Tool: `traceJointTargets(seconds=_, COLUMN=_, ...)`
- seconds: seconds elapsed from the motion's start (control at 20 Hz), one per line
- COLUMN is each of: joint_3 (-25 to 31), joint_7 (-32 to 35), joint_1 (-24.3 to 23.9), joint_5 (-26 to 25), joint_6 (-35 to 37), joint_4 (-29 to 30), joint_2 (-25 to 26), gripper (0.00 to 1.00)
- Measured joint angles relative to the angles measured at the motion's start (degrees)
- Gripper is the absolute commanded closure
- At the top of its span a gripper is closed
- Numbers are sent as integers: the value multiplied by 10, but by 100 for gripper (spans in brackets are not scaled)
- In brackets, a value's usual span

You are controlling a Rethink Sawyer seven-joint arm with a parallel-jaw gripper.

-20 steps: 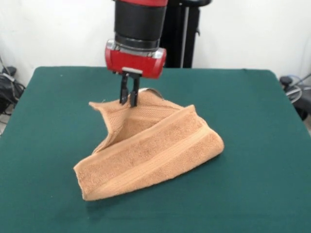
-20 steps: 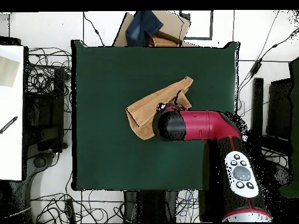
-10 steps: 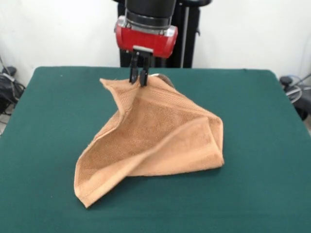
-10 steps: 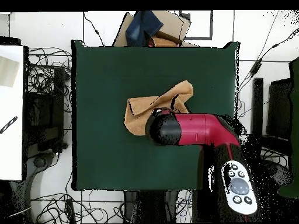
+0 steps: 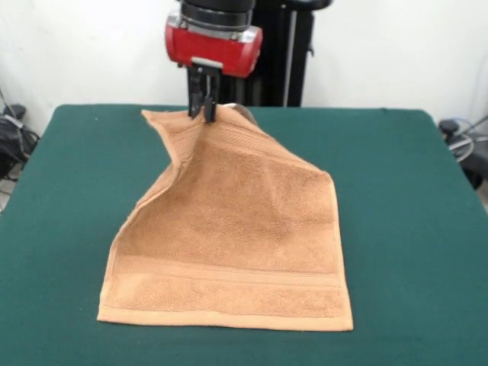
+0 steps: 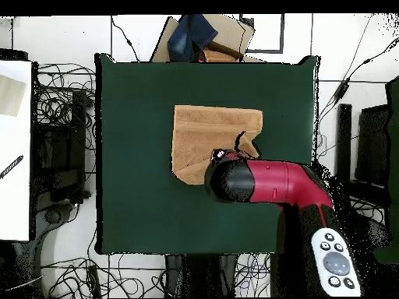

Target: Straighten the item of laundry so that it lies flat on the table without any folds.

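Observation:
The orange-tan towel [image 5: 236, 229] lies mostly spread on the dark green table [image 5: 404, 229]. Its near edge with a woven band lies flat toward the camera. Its far edge is lifted off the table by my gripper [image 5: 203, 114], which is shut on the towel's far edge near one corner. The towel slopes from the gripper down to the table, with a fold along its left side. In the overhead view the towel [image 6: 206, 136] shows as a rough rectangle, partly hidden by my arm [image 6: 269, 181]. The gripper itself is hidden there.
The robot's black pedestal [image 5: 282, 53] stands behind the table's far edge. In the overhead view a cardboard box with blue cloth [image 6: 204, 37] lies beyond the table's top edge. Cables [image 6: 58, 109] and a white surface [image 6: 14, 148] lie left of the table.
The gripper has drawn the towel's held edge back toward the pedestal and a little left. The bunched, folded towel has opened out, and its near edge now lies flat.

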Motion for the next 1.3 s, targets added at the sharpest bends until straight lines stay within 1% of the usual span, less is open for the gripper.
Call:
traceJointTargets(seconds=0.15, joint_3=0, joint_7=0, joint_1=-16, joint_5=-1, joint_6=-38, joint_4=14, joint_2=9, gripper=100)
traceJointTargets(seconds=0.2, joint_3=0, joint_7=0, joint_1=-28, joint_5=-4, joint_6=-76, joint_4=27, joint_2=20, gripper=100)
traceJointTargets(seconds=0.3, joint_3=1, joint_7=0, joint_1=-37, joint_5=-10, joint_6=-101, joint_4=34, joint_2=29, gripper=100)
traceJointTargets(seconds=0.4, joint_3=2, joint_7=0, joint_1=-49, joint_5=-21, joint_6=-137, joint_4=44, joint_2=43, gripper=100)
traceJointTargets(seconds=0.5, joint_3=2, joint_7=0, joint_1=-55, joint_5=-31, joint_6=-158, joint_4=50, joint_2=55, gripper=100)
traceJointTargets(seconds=0.55, joint_3=2, joint_7=0, joint_1=-64, joint_5=-45, joint_6=-182, joint_4=57, joint_2=70, gripper=100)
traceJointTargets(seconds=0.6, joint_3=2, joint_7=0, joint_1=-66, joint_5=-49, joint_6=-187, joint_4=59, joint_2=75, gripper=100)
traceJointTargets(seconds=0.65, joint_3=4, joint_7=0, joint_1=-74, joint_5=-63, joint_6=-202, joint_4=64, joint_2=90, gripper=0)
traceJointTargets(seconds=0.8, joint_3=5, joint_7=0, joint_1=-80, joint_5=-72, joint_6=-210, joint_4=65, joint_2=99, gripper=0)
traceJointTargets(seconds=1.0, joint_3=6, joint_7=0, joint_1=-86, joint_5=-94, joint_6=-238, joint_4=66, joint_2=119, gripper=0)
traceJointTargets(seconds=1.3, joint_3=6, joint_7=0, joint_1=-85, joint_5=-97, joint_6=-260, joint_4=74, joint_2=128, gripper=0)
